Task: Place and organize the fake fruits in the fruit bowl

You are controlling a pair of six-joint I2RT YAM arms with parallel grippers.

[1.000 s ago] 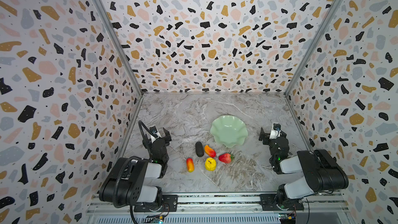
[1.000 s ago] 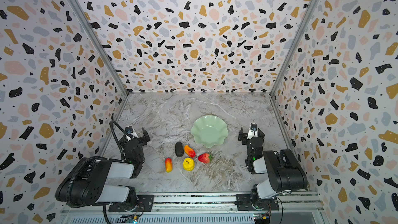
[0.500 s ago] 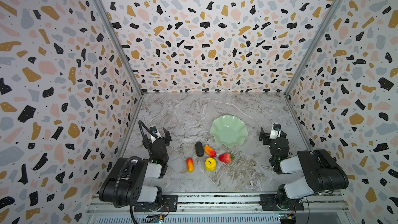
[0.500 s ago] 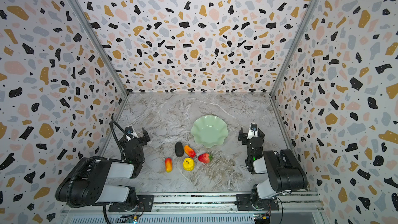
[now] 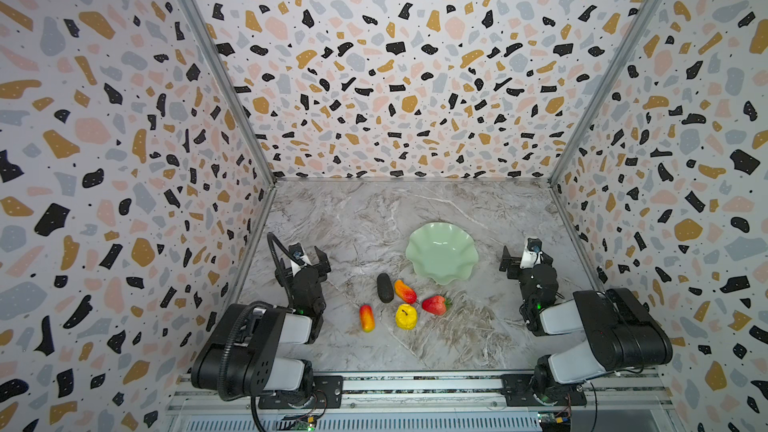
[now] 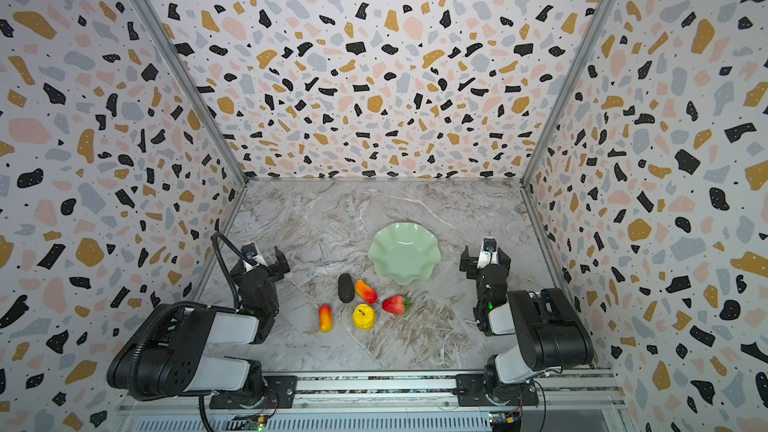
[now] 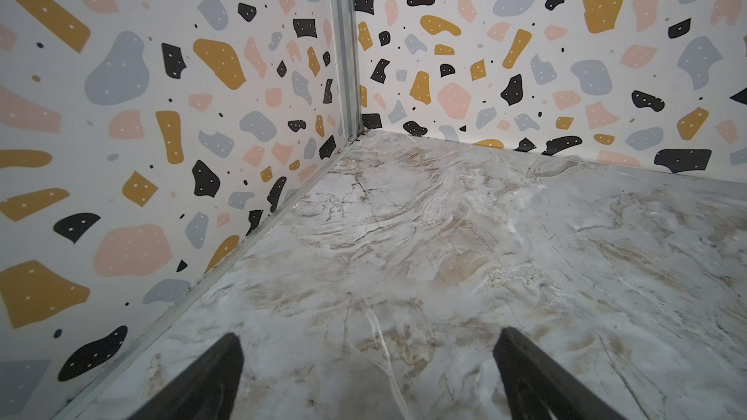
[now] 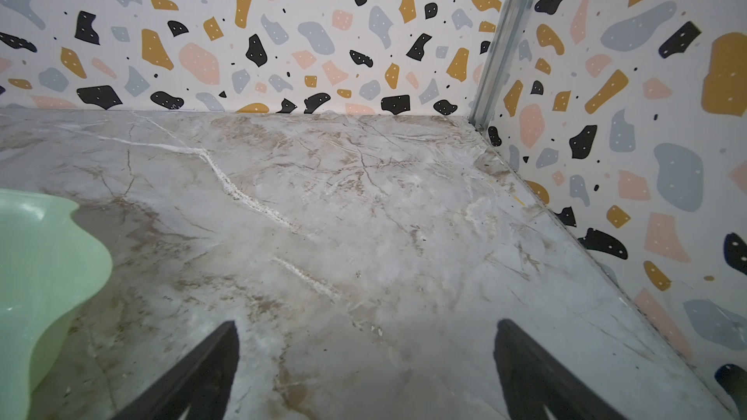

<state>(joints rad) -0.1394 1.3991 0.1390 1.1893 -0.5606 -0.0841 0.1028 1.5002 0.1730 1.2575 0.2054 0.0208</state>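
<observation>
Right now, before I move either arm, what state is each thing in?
fruit bowl: upright, empty, on the table.
strawberry: on its side, outside the bowl.
yellow fruit: stem up, outside the bowl.
dark oval fruit: lying flat, outside.
slanted red-orange fruit: lying beside the dark one.
lone red-orange fruit: lying outside, apart.
left hand: open, empty.
right hand: open, empty.

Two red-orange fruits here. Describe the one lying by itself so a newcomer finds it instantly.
Start at the mint-green bowl; the fruits lie on the marble table just below it in both top views. The wanted red-orange fruit is the leftmost of them. Its twin lies right beside the dark oval, while this one lies apart, touching nothing.
</observation>
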